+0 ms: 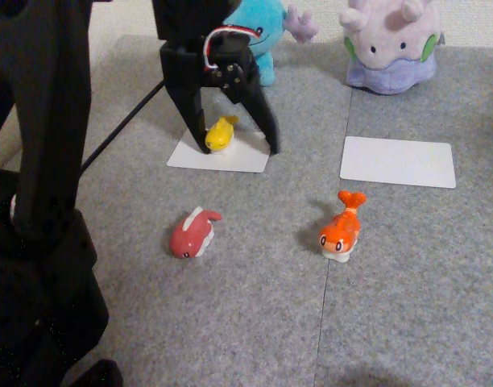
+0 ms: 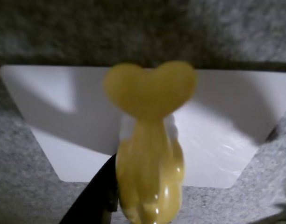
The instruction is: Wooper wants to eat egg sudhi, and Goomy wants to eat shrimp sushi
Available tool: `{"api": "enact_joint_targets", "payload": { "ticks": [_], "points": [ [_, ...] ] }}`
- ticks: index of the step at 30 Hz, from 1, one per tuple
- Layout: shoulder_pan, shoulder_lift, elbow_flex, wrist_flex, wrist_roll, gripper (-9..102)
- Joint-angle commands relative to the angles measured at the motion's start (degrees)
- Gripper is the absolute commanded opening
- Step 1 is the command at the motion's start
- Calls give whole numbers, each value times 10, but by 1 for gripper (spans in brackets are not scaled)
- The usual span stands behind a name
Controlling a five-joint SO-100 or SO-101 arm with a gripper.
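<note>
Black gripper (image 1: 240,147) spread wide around the tiny yellow fish-shaped egg sudhi (image 1: 220,134) on the white card (image 1: 250,159) — lifting carelessly, a finger could knock it off.

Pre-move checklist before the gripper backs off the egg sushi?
1. egg sudhi over the left white card in front of Wooper: ok.
2. gripper jaws spread: ok.
3. Left finger clear of the toy: cannot tell; it sits close against it.
4. Toy resting on the card, not lifted: ok.
5. shrimp sushi still off Goomy's right white card: ok.
</note>
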State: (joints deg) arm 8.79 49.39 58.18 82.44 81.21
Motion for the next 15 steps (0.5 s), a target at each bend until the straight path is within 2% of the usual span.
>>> {"api": "enact_joint_targets", "payload": {
  "ticks": [1,15],
  "points": [
    [-7,18,-7,9,-1,47],
    [-65,356,-4,149,40,48]
  ]
}}
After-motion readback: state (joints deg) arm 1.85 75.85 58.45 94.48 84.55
